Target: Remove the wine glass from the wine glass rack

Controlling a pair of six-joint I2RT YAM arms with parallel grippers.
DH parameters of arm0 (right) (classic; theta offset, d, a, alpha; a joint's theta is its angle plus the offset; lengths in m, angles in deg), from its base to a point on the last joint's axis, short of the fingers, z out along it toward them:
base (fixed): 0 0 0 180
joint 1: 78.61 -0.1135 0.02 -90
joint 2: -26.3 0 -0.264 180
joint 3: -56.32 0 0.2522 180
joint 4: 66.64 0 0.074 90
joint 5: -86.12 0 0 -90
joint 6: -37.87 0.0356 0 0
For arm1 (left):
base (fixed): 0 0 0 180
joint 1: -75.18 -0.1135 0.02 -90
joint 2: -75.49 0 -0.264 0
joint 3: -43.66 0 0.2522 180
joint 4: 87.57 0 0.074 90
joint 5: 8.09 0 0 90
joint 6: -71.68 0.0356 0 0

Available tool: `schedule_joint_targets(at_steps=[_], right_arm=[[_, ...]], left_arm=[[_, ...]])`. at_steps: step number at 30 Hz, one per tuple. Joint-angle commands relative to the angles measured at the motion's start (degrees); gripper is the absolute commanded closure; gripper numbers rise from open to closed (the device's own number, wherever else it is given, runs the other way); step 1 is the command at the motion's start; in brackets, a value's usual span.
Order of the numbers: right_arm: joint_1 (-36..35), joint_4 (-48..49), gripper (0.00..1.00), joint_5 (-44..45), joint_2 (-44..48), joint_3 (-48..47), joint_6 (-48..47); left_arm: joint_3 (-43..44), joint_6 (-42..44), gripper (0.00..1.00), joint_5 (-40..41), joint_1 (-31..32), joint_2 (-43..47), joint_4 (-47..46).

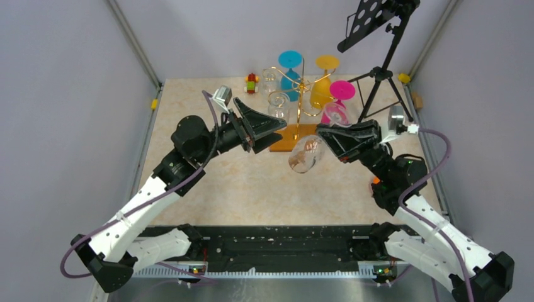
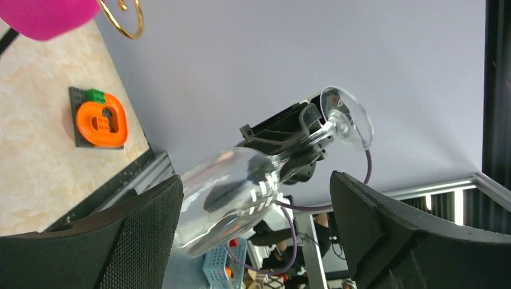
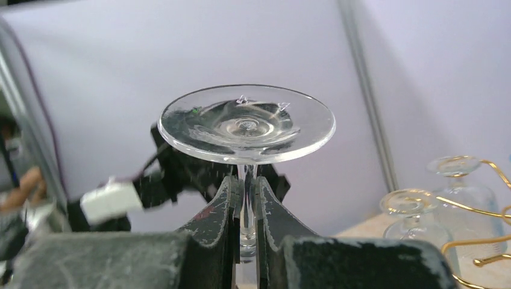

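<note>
Right wrist: end effector [image 3: 246,194] around stem [image 3: 247,171]

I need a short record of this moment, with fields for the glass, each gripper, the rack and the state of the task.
wine glass: clear, off the rack, tilted in the air in front of it
right gripper: shut on the stem, just under the foot
left gripper: open, the bowl ahead of its fingers
wine glass rack: holds a blue glass, a yellow glass, a pink glass
task: glass removed, not set down
</note>
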Motion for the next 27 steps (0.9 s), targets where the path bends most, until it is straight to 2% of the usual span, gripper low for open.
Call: schedule_joint_targets(at_steps=[1,6,9,12,14,24,27], right_arm=[[-0.4,5.4,1.0,21.7,3.4,0.9,11.2],[-0.4,4.1,1.0,32.6,2.8,2.5,22.2],[-0.4,2.6,1.0,36.3,1.5,2.9,28.1],[-0.4,3.5,1.0,38.1,0.0,3.0,31.2],[-0.5,6.1,1.0,38.3,-1.1,3.1,31.9],[-0.5,8.2,1.0,39.6,-3.2,2.2,32.9],[-0.5,7.6,1.0,39.9,-2.6,1.3,31.3]], left_arm=[[-1.7,2.0,0.05,2.7,-1.7,1.1,-4.2],[-2.2,0.2,0.08,-1.7,-2.6,-0.8,-10.4],[-2.2,-2.9,0.18,-5.8,-2.6,-3.1,-15.2],[-2.6,-6.6,0.33,-9.0,-2.3,-4.9,-19.8],[-3.0,-8.8,0.38,-10.0,-2.2,-5.4,-22.3],[-2.9,-9.9,0.4,-9.0,-1.4,-3.8,-21.4],[-3.5,-8.9,0.4,-6.8,-1.3,-2.5,-18.2]])
